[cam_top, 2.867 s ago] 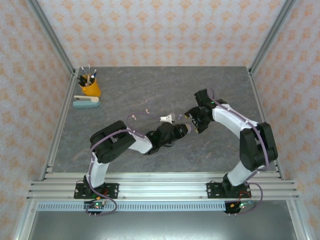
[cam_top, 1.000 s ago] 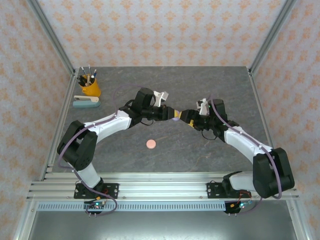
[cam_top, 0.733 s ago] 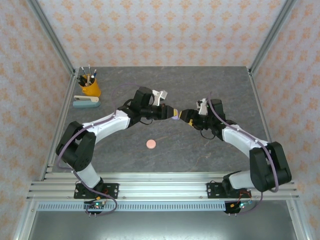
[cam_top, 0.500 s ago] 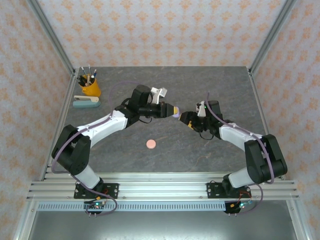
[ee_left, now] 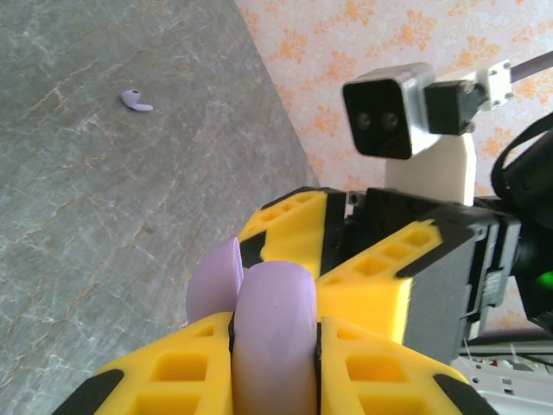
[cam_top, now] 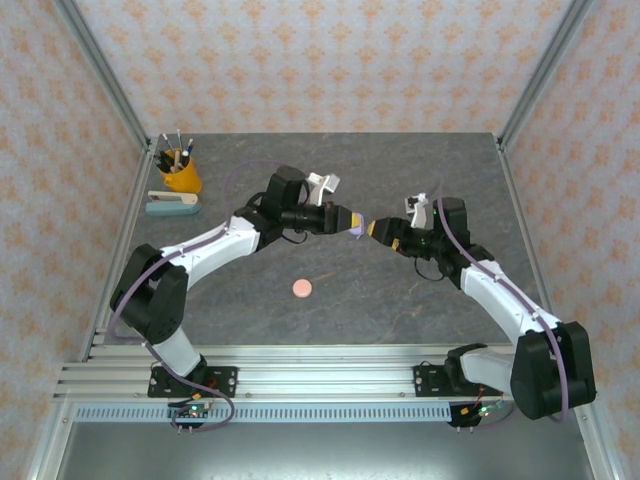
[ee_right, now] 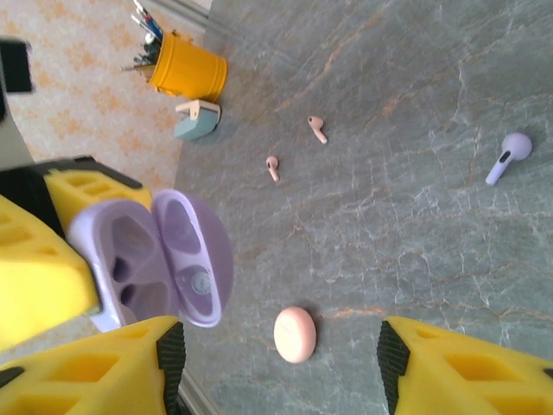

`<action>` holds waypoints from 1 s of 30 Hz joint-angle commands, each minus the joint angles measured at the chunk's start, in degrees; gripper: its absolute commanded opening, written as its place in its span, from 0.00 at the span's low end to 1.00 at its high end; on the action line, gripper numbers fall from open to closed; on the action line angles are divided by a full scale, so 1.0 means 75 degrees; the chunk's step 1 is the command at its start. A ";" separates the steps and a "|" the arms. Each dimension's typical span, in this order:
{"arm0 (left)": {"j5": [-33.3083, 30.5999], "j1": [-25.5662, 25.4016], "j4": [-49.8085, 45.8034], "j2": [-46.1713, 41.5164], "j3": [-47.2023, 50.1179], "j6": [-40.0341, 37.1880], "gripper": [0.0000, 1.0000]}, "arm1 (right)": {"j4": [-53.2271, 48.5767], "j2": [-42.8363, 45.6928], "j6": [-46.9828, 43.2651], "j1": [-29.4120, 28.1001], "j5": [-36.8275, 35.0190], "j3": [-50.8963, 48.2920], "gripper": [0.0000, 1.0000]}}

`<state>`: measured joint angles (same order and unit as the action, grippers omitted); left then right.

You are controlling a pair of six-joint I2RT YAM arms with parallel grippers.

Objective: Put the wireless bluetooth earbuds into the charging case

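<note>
My left gripper (cam_top: 343, 219) is shut on an open purple charging case (cam_top: 354, 224), held in the air above the table's middle. In the left wrist view the case (ee_left: 272, 346) sits squeezed between the yellow fingers (ee_left: 181, 380), its lid (ee_left: 214, 281) swung aside. My right gripper (cam_top: 379, 229) faces it tip to tip, open with nothing between its fingers. The right wrist view shows the case's hollow wells (ee_right: 147, 251). Two pale pink earbuds (ee_right: 317, 128) (ee_right: 273, 168) and a purple earbud (ee_right: 507, 156) lie on the table; the purple earbud (ee_left: 136, 100) lies nearly under the case.
A round pink case (cam_top: 301, 288) lies shut on the table below and nearer than the grippers, also in the right wrist view as the pink case (ee_right: 295, 334). A yellow pen cup (cam_top: 180, 172) and a teal stapler (cam_top: 172, 204) stand at the far left.
Since the earliest frame both arms have risen from the table and met in the air. In the last second the right gripper swung left, then back right, its jaws narrowing a little.
</note>
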<state>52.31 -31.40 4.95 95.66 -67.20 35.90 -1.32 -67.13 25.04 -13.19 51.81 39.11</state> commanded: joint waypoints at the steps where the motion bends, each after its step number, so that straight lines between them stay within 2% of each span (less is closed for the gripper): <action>1: 0.0462 -0.0027 -0.0031 0.0112 -0.0453 -0.0213 0.00 | -0.0317 -0.0053 -0.0525 0.0003 0.0402 0.0220 0.60; 17: 0.0722 -0.0030 -0.0373 0.0312 -0.0673 -0.0374 0.00 | -0.0177 0.0141 -0.0426 0.0071 0.0313 0.0363 0.55; 30: 0.0818 -0.0040 -0.0490 0.0259 -0.0686 -0.0428 0.00 | -0.0096 -0.0176 -0.0372 0.0089 0.0401 0.0656 0.51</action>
<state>56.82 -31.40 1.96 97.67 -70.35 33.95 -3.44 -67.44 22.46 -12.91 53.71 42.04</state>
